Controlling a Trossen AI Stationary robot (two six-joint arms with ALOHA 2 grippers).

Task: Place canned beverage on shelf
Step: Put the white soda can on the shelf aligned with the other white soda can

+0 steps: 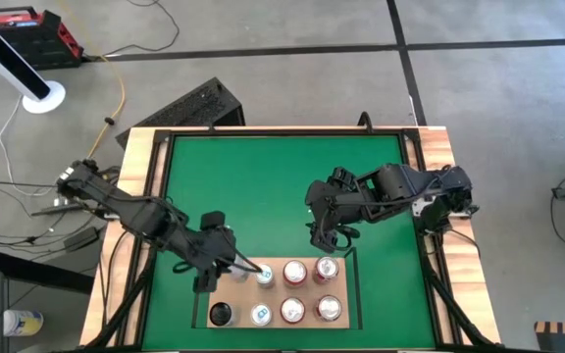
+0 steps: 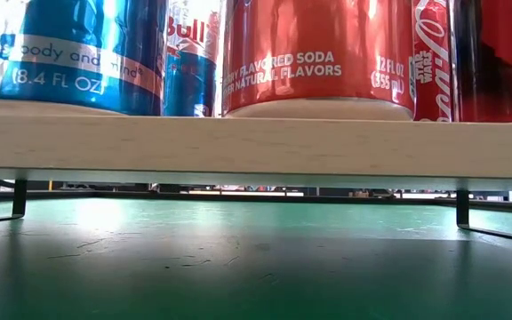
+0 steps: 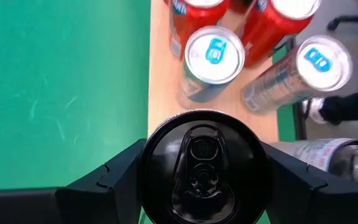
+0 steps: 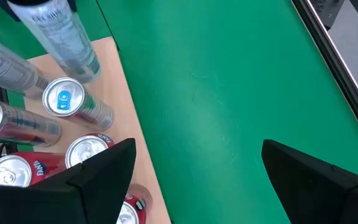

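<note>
The left gripper point(image 1: 226, 267) is closed around a black-topped can point(image 3: 204, 167), one finger pressed on either side of it in the left wrist view. Seen from above, this gripper sits at the left end of the shelf point(image 1: 275, 290), a pale wooden board raised on thin black legs above the green mat point(image 1: 263, 186) near the table's front edge. The held can appears to be over, or just at, the shelf's left edge; whether its base rests on the board cannot be told.

The right gripper point(image 1: 324, 235) hangs with its fingers spread wide and empty, above the mat just behind the shelf's right part.

Seven cans already stand on the shelf in two rows: red soda cans point(image 1: 307, 290) to the right, slimmer blue-and-silver cans point(image 1: 262, 314) and another dark can point(image 1: 221, 314) to the left. The loading looks nearly complete; what seems left is setting this can down and letting go.
</note>
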